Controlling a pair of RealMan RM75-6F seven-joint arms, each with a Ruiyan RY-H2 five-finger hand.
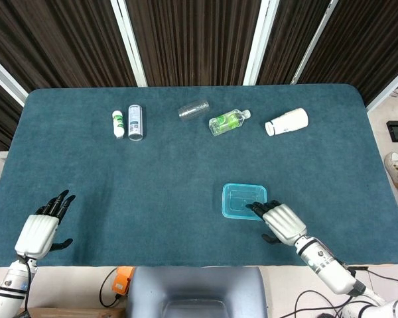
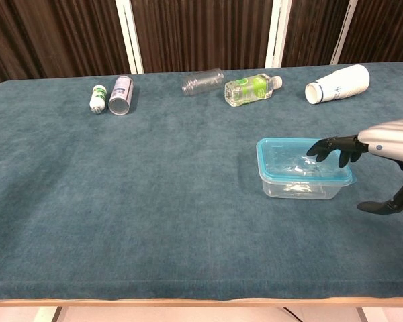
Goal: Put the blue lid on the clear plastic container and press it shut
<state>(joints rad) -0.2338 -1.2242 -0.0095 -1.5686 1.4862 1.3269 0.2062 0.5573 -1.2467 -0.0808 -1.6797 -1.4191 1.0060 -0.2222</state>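
One blue lid (image 2: 302, 159) covers clear plastic container (image 2: 301, 188).

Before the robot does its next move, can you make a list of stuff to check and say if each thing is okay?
1. Blue lid sits on the clear container: ok.
2. Lid snapped down all the way round: cannot tell; the near right corner looks as if it sticks out past the wall in the chest view.
3. Container upright on the table: ok.
4. Right hand holds nothing, fingers spread, fingertips over the lid's right edge: ok.
5. Left hand open, far from the container: ok.
6. Bottles and can at the far edge, well clear of the container: ok.
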